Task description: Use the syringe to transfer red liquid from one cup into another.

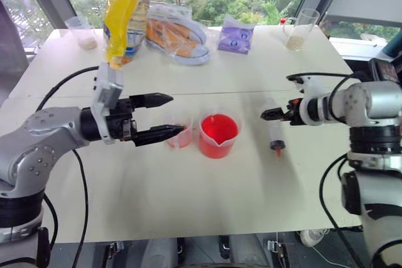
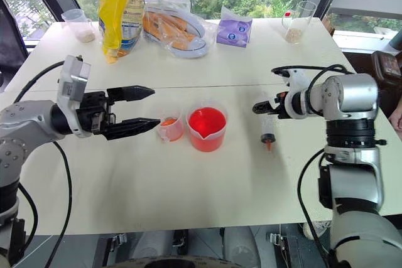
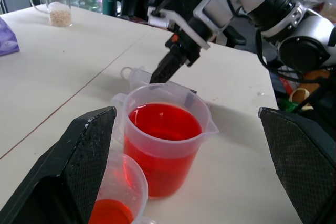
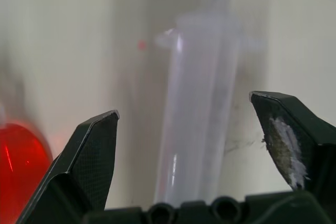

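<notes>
Daylight from big windows falls on a white table [image 1: 188, 205] carrying the whole setup. Near its middle, at about 3 o'clock from the red beaker [image 1: 218, 136], the syringe [image 1: 275, 135] appears to lie on the tabletop, its long axis running from the far edge toward the near edge, reddish tip pointing at 6 o'clock and plunger end at 12. The right gripper [image 1: 271, 115] sits just over the barrel with its fingers spread wide; in its wrist view the barrel lies between the two fingers without either pad touching it. The beaker holds red liquid [image 3: 165, 124] to well below the brim, spout facing the near edge. Just clear of it at 9 o'clock stands the smaller cup [image 1: 180, 136] with a shallow orange-red layer. The left gripper [image 1: 163, 117] hovers at 9 o'clock of that cup, fingers spread wide and empty. Along the far edge sit a yellow bag [image 1: 125, 14], wrapped bread [image 1: 179, 36], a purple packet [image 1: 235, 37] and two grain cups [image 1: 83, 32] [image 1: 298, 28].
</notes>
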### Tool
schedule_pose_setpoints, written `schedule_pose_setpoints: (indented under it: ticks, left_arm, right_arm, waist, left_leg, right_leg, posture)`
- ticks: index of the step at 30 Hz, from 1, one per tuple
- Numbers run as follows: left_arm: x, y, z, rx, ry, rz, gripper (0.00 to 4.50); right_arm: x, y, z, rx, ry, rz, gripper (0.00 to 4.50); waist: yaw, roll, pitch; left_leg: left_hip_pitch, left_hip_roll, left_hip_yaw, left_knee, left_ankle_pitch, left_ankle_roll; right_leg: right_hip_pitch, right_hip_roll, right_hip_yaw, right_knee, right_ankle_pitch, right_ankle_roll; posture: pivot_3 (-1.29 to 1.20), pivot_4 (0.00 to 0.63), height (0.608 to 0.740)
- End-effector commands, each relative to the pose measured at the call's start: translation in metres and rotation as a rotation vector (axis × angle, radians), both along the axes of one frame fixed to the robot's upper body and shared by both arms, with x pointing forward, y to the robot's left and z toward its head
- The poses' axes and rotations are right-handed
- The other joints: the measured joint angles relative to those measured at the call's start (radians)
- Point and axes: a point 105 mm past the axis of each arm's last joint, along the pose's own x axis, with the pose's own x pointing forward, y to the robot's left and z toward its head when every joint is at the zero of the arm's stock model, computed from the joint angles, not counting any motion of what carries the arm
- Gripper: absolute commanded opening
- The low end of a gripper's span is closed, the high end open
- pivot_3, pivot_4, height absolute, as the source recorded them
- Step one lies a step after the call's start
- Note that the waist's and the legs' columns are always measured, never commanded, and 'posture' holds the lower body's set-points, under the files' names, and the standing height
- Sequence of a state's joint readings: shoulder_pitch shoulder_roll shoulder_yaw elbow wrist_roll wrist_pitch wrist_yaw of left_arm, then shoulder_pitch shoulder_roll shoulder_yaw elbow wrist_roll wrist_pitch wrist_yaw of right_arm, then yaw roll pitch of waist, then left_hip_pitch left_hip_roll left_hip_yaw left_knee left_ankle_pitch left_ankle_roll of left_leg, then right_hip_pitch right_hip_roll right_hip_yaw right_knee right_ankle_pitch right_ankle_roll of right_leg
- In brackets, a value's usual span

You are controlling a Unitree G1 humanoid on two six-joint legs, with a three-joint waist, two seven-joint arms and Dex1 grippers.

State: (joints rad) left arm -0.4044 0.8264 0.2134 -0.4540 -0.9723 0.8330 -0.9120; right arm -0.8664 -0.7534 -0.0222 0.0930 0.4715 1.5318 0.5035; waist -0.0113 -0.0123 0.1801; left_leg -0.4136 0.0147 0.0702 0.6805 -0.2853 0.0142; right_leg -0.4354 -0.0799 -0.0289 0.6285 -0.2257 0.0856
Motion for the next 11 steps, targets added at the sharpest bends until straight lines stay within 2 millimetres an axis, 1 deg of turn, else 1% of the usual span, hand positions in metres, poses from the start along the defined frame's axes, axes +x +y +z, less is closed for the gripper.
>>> schedule_pose_setpoints:
  ticks: [1,3,6,8,11]
  left_arm:
    - [-0.007,0.005,0.014,-0.016,-0.035,-0.014,4.5]
    - [-0.008,0.008,0.014,-0.009,-0.032,-0.009,4.5]
    - [-0.009,0.013,0.011,0.024,-0.027,-0.003,4.5]
    - [-0.009,0.016,0.01,0.038,-0.023,0.001,4.5]
    - [-0.01,0.019,0.008,0.047,-0.015,0.01,4.5]
  right_arm:
    - [-0.013,0.014,0.043,-0.081,-0.214,0.234,4.47]
    - [-0.027,0.022,0.058,-0.086,-0.274,0.364,4.47]
    - [-0.054,0.037,0.08,-0.031,-0.337,0.542,4.47]
    - [-0.065,0.038,0.088,-0.04,-0.366,0.609,4.47]
    - [-0.081,0.039,0.089,-0.069,-0.383,0.703,4.47]
  waist:
    - [0.0,0.0,0.0]
    - [-0.003,0.0,0.0]
    - [-0.007,-0.001,0.001]
    - [-0.005,0.0,0.001]
    - [0.0,-0.001,0.001]
  left_leg:
    - [0.0,0.0,0.0,0.0,0.0,0.0]
    - [0.0,0.0,0.0,0.0,0.0,0.001]
    - [0.001,0.001,0.0,0.0,-0.001,0.001]
    - [0.001,0.001,0.0,0.0,0.0,0.001]
    - [0.001,0.001,0.0,0.0,0.0,0.001]
  right_leg:
    - [0.0,0.0,0.0,0.0,0.0,0.001]
    - [0.0,0.0,0.0,0.0,-0.001,0.001]
    - [0.0,0.001,0.0,0.0,-0.001,0.002]
    - [0.0,0.001,0.0,0.0,-0.001,0.002]
    - [0.001,0.0,0.0,0.0,-0.003,-0.002]
  posture:
    - [0.0,0.15,0.74]
    - [0.0,0.15,0.74]
    - [0.0,0.15,0.74]
    - [0.0,0.15,0.74]
    - [0.0,0.15,0.74]
